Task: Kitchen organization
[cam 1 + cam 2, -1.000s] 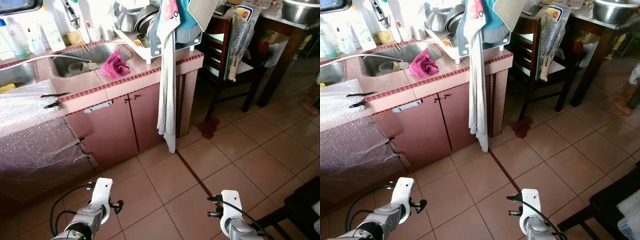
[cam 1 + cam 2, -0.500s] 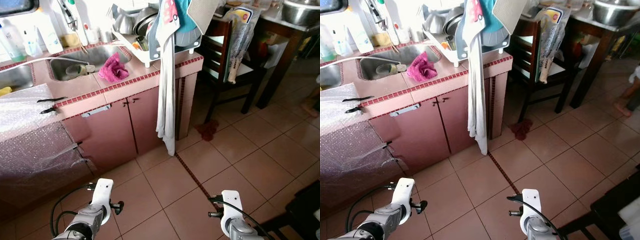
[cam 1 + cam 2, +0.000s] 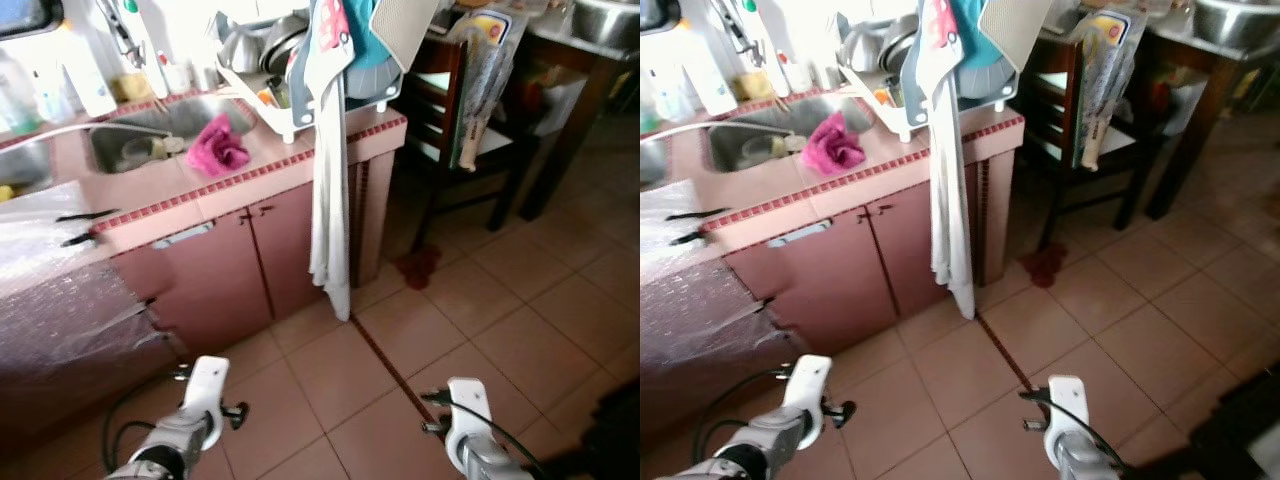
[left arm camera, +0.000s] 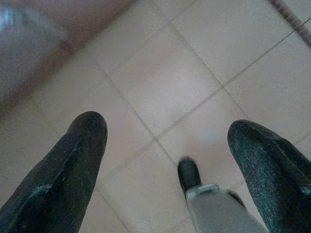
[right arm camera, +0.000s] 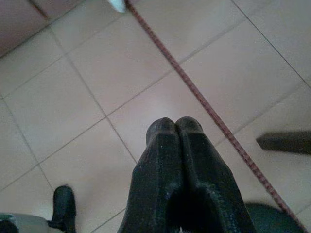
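Spread wide apart, the 2 black fingers of the left gripper hang over bare floor tiles, holding nothing. The right gripper has its fingers pressed together, also holding nothing, above a dark red grout line that runs across the pinkish tiles. Both arms sit low, well short of the counter.

Ahead stands a pink tiled counter with a sink set into it. A magenta cloth lies bunched on the sink's edge. Just beside it, a white dish rack holds metal pots, and a long white towel hangs from it down past the 2 cupboard doors. Bottles line the wall behind the sink. To the robot's left, bubble wrap drapes over the counter's end.

To the right, a dark wooden chair stands with a plastic bag draped on it, next to a dark table. A small dark red scrap lies on the floor near the chair's legs.
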Robot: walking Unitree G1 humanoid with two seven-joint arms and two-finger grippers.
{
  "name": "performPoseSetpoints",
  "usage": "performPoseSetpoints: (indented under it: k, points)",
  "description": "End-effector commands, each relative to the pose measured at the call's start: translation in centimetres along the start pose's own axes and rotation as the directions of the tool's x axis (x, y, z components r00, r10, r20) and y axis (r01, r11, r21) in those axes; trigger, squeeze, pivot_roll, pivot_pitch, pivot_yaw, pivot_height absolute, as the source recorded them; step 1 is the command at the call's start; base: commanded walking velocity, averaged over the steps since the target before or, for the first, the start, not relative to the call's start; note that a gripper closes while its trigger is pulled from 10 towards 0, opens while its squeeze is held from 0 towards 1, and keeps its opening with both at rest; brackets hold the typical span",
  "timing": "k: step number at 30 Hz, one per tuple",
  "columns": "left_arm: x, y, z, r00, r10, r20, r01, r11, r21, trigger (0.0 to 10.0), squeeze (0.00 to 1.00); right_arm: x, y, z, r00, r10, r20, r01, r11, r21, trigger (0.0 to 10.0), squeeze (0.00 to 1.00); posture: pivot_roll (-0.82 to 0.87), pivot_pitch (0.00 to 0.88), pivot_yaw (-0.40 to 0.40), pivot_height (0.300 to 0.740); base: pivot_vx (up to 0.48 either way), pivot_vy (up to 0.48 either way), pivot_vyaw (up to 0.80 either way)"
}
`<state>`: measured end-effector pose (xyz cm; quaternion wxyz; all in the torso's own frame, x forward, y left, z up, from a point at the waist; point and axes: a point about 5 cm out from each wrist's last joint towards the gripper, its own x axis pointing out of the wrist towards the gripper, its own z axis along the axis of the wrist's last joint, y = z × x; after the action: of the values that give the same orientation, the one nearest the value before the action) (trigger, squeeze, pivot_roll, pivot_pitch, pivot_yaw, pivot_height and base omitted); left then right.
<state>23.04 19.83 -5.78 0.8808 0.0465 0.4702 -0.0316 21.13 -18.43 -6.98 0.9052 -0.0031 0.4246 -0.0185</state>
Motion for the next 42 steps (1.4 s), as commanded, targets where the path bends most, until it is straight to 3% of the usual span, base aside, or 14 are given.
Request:
performPoseSetpoints:
  k: [1,8,16,28,37,42]
  points:
    - [0.1,-0.8,0.4,1.000,-0.025,0.011,0.025,1.000,0.011,10.0,0.00,0.0,-0.5,0.1,1.000,-0.015,-0.004,0.015,1.000,-0.002,10.0,0.00,0.02,0.000,0.053,0.740,0.356,0.000,-0.73]
    - [0.1,-0.7,0.4,1.000,-0.021,0.010,0.021,1.000,0.010,10.0,0.00,0.0,-0.5,0.1,1.000,-0.014,-0.002,0.014,1.000,-0.006,10.0,0.00,0.02,0.000,0.054,0.740,0.319,0.000,-0.08]
    - [0.1,-0.5,0.5,1.000,-0.001,0.030,0.001,1.000,-0.012,10.0,0.00,0.0,-0.4,-0.1,1.000,-0.009,-0.006,0.008,1.000,-0.017,10.0,0.00,0.02,0.000,0.052,0.740,0.000,0.000,0.00]
    - [0.0,0.3,-0.5,0.999,0.048,-0.013,-0.047,0.999,0.023,10.0,0.00,-0.1,-0.6,-0.3,1.000,0.003,-0.016,-0.003,0.999,-0.036,10.0,0.00,0.02,0.000,0.036,0.740,0.000,0.000,0.00]
    - [-0.3,1.1,-2.7,0.994,0.084,-0.070,-0.090,0.992,-0.087,10.0,0.00,-0.2,-0.8,-0.8,0.999,0.010,-0.039,-0.014,0.995,-0.097,10.0,0.00,0.03,0.000,0.002,0.740,0.000,0.000,0.00]
    - [-0.3,1.2,-2.6,0.994,0.087,-0.071,-0.092,0.993,-0.071,10.0,0.00,-0.2,-0.8,-0.9,0.999,0.008,-0.040,-0.012,0.995,-0.100,10.0,0.00,0.03,0.000,0.005,0.740,0.000,0.000,0.00]
